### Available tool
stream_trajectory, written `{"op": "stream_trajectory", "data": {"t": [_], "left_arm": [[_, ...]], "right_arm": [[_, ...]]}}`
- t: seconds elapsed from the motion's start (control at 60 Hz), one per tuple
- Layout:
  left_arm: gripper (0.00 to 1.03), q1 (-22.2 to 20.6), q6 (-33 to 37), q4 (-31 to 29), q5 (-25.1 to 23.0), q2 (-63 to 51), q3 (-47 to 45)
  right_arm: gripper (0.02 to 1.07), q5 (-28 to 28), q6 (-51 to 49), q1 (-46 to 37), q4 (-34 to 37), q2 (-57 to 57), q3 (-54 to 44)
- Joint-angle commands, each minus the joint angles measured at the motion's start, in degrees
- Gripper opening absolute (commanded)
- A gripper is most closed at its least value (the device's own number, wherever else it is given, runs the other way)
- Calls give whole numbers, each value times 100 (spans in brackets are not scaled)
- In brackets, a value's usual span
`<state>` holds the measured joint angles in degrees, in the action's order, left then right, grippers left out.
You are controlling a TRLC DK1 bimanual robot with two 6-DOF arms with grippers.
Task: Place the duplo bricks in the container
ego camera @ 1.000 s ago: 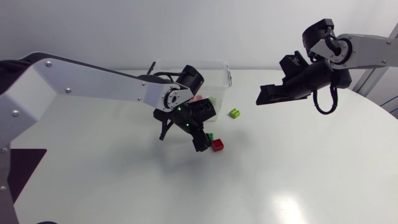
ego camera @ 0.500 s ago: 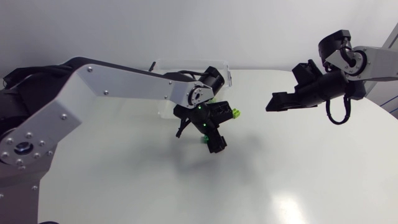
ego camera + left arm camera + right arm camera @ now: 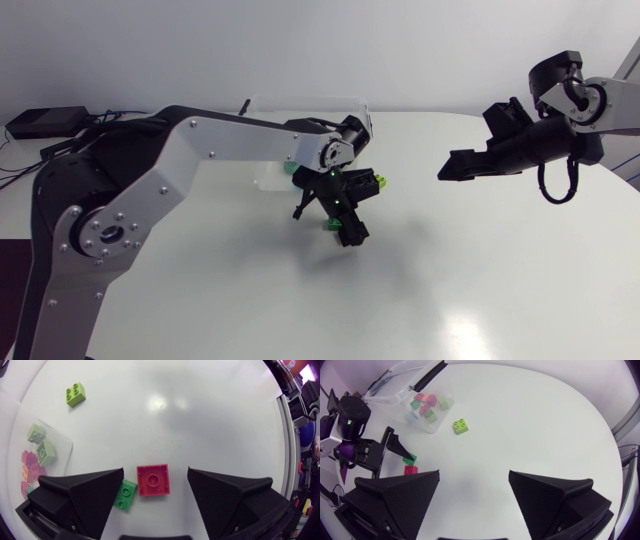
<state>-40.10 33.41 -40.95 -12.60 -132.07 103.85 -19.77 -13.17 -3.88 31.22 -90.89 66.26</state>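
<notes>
Red plastic, the square duplo brick (image 3: 153, 480) lies flat on the white table (image 3: 480, 270), directly between the fingers of the left gripper (image 3: 155, 472). Those fingers stand wide apart. A strip of bare table shows on each side of the brick, so neither finger touches it. A dark green brick (image 3: 125, 495) sits just beside the red one's corner, partly tucked under the finger on the container's side.

Ahead of that gripper and off to the same side, a lime green brick (image 3: 75, 395) rests alone with open table all round it. The clear container (image 3: 310, 104) stands beside the left gripper, near the lime brick, with pink and pale green bricks (image 3: 42, 452) already inside. On the gripper's other side the surface runs bare to the table's curved edge.

The right gripper (image 3: 474, 474) hangs above bare table, well apart from the bricks, its fingers spread wide with nothing between them. The table's rounded edge curves past beside it.
</notes>
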Motion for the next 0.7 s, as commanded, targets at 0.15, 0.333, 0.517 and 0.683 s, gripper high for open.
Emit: {"op": "stream_trajectory", "data": {"t": [0.15, 0.333, 0.517, 0.683], "left_arm": [[82, -68, -63, -493, 21, -319, 522], [77, -112, -168, -888, 21, -574, 979], [68, -104, -177, -1504, 21, -838, 1515], [61, -77, -177, -1548, 21, -847, 1462]], "right_arm": [[102, -62, -89, -25, -55, 28, -157], [102, -97, -89, -43, -46, 54, -192], [102, -106, -125, -87, -46, 10, -192], [102, -220, -116, -69, -336, -394, -192]]}}
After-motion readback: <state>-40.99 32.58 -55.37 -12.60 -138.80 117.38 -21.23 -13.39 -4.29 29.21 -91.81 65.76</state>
